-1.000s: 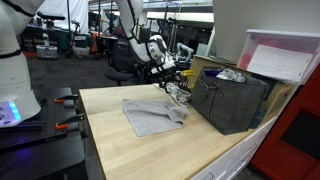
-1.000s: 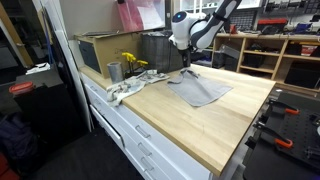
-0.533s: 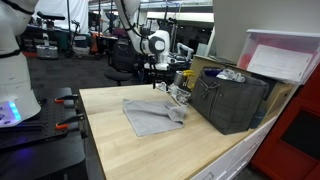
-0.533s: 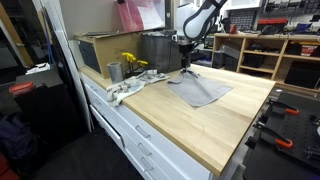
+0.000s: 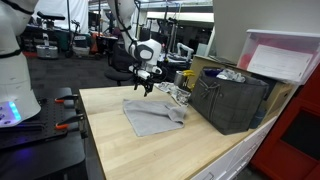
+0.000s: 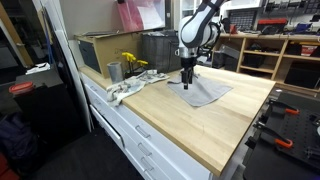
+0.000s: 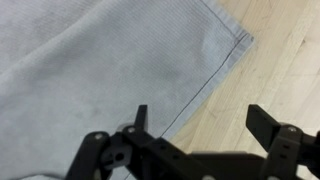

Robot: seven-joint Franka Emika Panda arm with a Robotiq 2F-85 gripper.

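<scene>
A grey cloth [image 5: 152, 118] lies flat on the wooden table [image 5: 130, 150]; it also shows in the other exterior view [image 6: 203, 92]. My gripper [image 5: 148, 88] hangs just above the cloth's far edge, pointing down, also seen in an exterior view [image 6: 187, 80]. In the wrist view the gripper [image 7: 203, 122] is open and empty, its fingers spread over a corner of the cloth [image 7: 110, 70] and the bare wood beside it.
A dark bin [image 5: 232, 100] stands on the table at the cloth's far side, with a white-lidded box [image 5: 285, 55] behind it. A metal cup [image 6: 114, 71], yellow item [image 6: 132, 62] and crumpled white rag [image 6: 125, 88] lie near the table's end.
My arm has swung from beside the bin over to the cloth and come down to its edge. The cloth has not moved.
</scene>
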